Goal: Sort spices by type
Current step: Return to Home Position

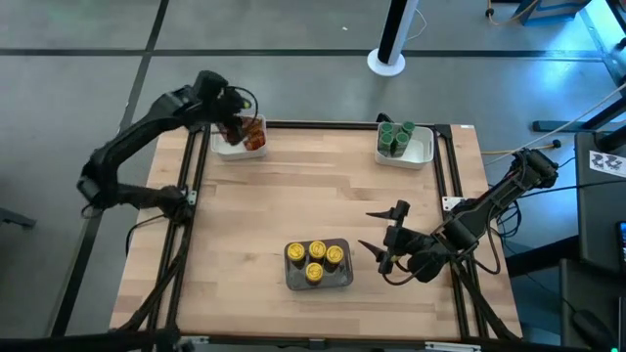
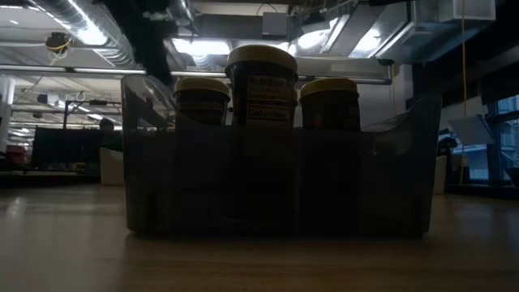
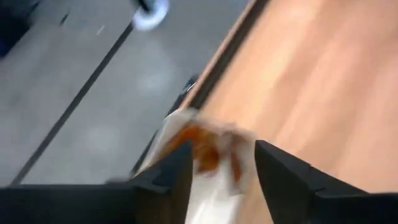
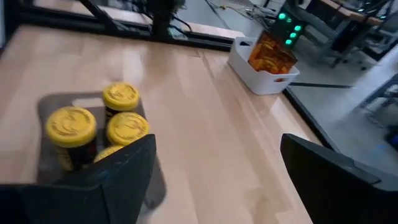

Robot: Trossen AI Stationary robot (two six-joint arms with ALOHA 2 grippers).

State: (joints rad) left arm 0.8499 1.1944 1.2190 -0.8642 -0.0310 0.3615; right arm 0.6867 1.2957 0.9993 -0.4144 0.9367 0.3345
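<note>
Overhead alone, green-lidded jars [image 1: 396, 139], perhaps four

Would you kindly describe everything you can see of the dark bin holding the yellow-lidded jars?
The dark bin is a small rectangular tray of smoky, see-through plastic. It stands flat on the wooden table, near the edge at the bottom of the high view and about midway across. In the low view its side wall dips in the middle and rises toward both ends. Four yellow-lidded jars stand upright inside, with their lids above the rim. Nothing else touches it. The open right gripper is beside it, apart.
</note>
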